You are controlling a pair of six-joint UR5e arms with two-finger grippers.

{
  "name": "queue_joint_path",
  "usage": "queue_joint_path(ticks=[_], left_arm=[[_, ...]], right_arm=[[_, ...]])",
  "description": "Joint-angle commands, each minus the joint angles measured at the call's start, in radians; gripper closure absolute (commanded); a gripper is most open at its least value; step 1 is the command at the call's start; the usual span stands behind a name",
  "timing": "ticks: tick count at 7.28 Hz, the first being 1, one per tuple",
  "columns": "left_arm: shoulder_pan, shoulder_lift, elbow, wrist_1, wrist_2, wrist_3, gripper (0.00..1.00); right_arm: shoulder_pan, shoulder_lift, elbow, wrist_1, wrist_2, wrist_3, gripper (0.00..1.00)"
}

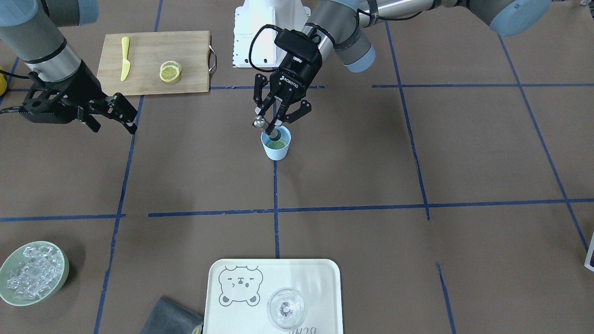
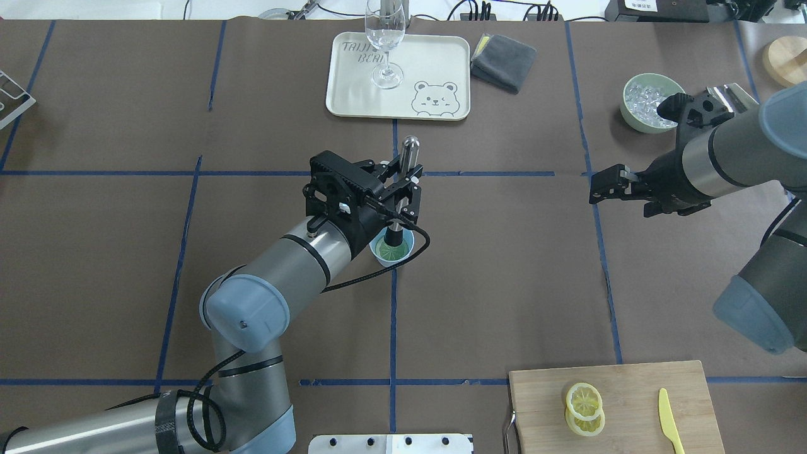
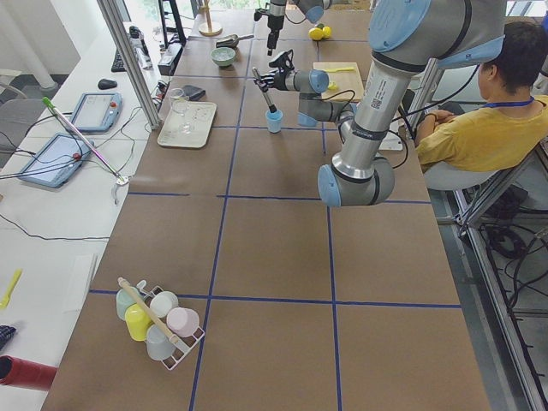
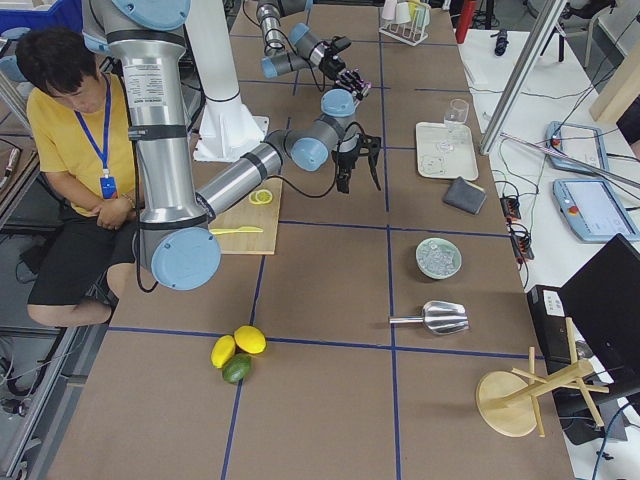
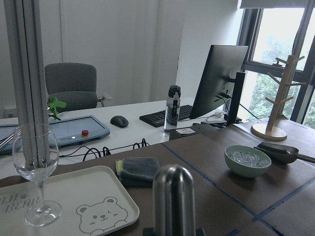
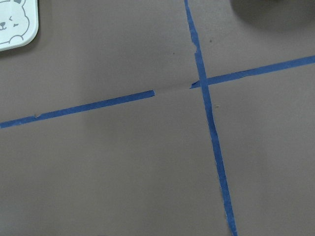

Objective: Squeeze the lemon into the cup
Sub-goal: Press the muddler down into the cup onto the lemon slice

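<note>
A: Where is the lemon slice [image 1: 278, 144] to be found?

B: It is seen lying flat in the bottom of the cup [image 1: 276, 154], which stands upright near the middle of the counter [image 1: 371, 162]. The dark foot of a muddler [image 1: 259, 122] is held above it, inside the rim.

A: By what is the muddler held?

B: It is clamped between the fingers of the left hand [image 1: 280, 118] and tilted, with its metal top leaning away from the cup. The right hand [image 1: 118, 113] is held well apart, over bare counter. It is open.

A: What could be spoiled from here?

B: The cup is steadied by nothing (the other hand is nowhere near). Should the tilted muddler be pressed off-centre or against the wall, the light cup could be tipped or slid. If the slice is merely pinned rather than crushed, little juice would be given. Spare slices [image 1: 170, 72] are kept on the cutting board [image 1: 153, 46].
</note>
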Motion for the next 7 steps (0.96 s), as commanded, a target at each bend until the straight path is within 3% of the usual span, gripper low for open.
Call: queue_joint_path(ticks=[1,7], left_arm=[[0.03,-0.002,0.063,-0.039,0.032,0.0,1.0],[0.053,-0.004,0.097,-0.054,0.062,0.0,1.0]], right_arm=[[0.0,0.003,-0.001,-0.001,-0.002,-0.001,0.0],[0.0,0.007,0.002,-0.001,0.0,0.001,0.0]])
